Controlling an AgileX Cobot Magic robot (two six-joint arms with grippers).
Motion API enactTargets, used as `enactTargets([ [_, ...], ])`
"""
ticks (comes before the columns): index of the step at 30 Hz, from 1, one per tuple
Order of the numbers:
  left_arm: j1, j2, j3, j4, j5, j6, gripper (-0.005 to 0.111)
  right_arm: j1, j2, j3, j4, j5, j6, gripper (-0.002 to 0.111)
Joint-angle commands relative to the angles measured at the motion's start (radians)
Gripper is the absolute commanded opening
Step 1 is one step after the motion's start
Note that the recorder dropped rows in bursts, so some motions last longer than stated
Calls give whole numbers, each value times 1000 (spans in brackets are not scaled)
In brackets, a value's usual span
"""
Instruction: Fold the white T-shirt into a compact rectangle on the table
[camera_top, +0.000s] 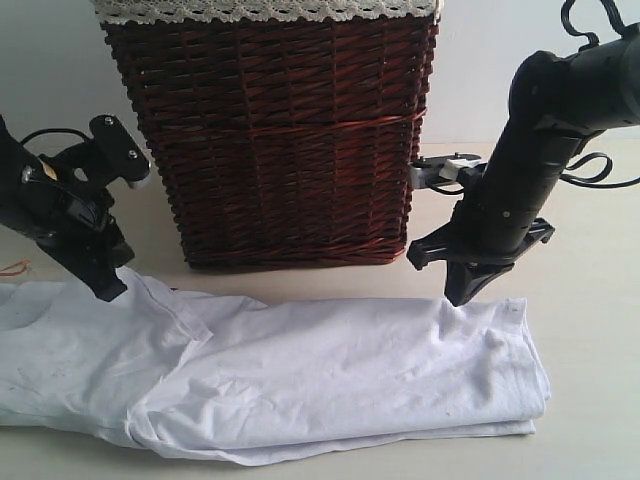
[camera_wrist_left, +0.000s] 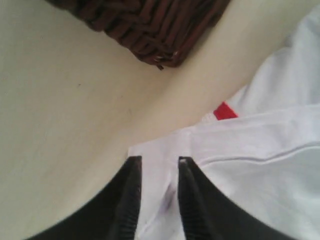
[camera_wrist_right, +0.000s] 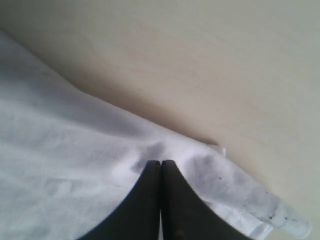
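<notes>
The white T-shirt (camera_top: 330, 370) lies folded lengthwise in a long band across the front of the table (camera_top: 590, 330). My left gripper (camera_top: 110, 285) is down at the shirt's far left edge. In the left wrist view it (camera_wrist_left: 159, 161) is open, with a corner of white cloth (camera_wrist_left: 260, 150) lying between its fingers and a bit of the red patch (camera_wrist_left: 225, 111) peeking out beyond. My right gripper (camera_top: 460, 295) is at the shirt's far right edge. Its jaws (camera_wrist_right: 161, 162) are shut and empty, just above the cloth (camera_wrist_right: 75, 150).
A tall brown wicker basket (camera_top: 270, 140) with a white lace rim stands just behind the shirt in the middle; its corner (camera_wrist_left: 150, 25) is close to the left gripper. Bare tabletop (camera_wrist_right: 225, 65) lies beyond the shirt's right edge.
</notes>
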Motion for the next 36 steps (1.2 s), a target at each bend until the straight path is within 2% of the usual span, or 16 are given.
enactTargets([
  [1,1,-5,-7,-16,-48,-5,52,-3,-13,5,-3,-4,-8,0],
  [5,1,-44,-7,-16,-80,-149,52,-3,-13,5,-3,-4,-8,0],
  [7,1,-70,-7,-16,-17,-273,46,-3,-13,5,-3,-4,-8,0],
  [8,3,-72,-7,-16,55,-375,32,-3,-13,5,-3,-4,-8,0],
  [10,3,-51,17,-21,123,-423,6,-3,-13,5,-3,-4,-8,0],
  [11,3,-32,42,-31,125,-425,0,-3,-13,5,-3,-4,-8,0],
  [14,3,40,94,-44,137,-443,0,-3,-13,5,-1,-4,-8,0],
  [23,3,141,97,-71,172,-445,0,-3,-13,5,-1,-4,-8,0],
  [30,6,-34,97,-52,174,-450,0,-3,-18,5,-8,-2,-8,0],
  [33,53,-103,97,7,163,-582,0,-3,-43,5,-43,8,-5,0],
  [36,161,-109,99,63,177,-714,0,-3,-72,5,-118,-4,44,0],
])
